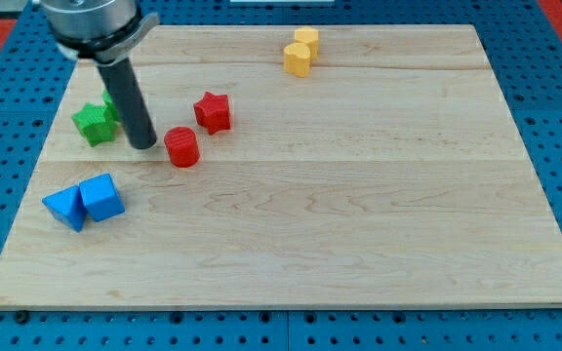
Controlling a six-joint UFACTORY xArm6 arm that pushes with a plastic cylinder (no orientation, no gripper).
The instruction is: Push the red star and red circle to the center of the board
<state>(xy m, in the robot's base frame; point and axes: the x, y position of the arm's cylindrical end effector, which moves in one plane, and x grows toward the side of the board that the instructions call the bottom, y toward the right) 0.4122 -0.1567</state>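
Camera view: you see my tip (144,144), a bare rod with no jaws, just left of the red circle (181,147); red star (212,112) near, up-right; both on the board's (359,214) left part.

Green star block (93,123) at left, two blue blocks (84,202) below, two yellow blocks (301,51) at top

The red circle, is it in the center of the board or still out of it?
Out. The red circle sits in the board's upper-left part, just right of my tip.
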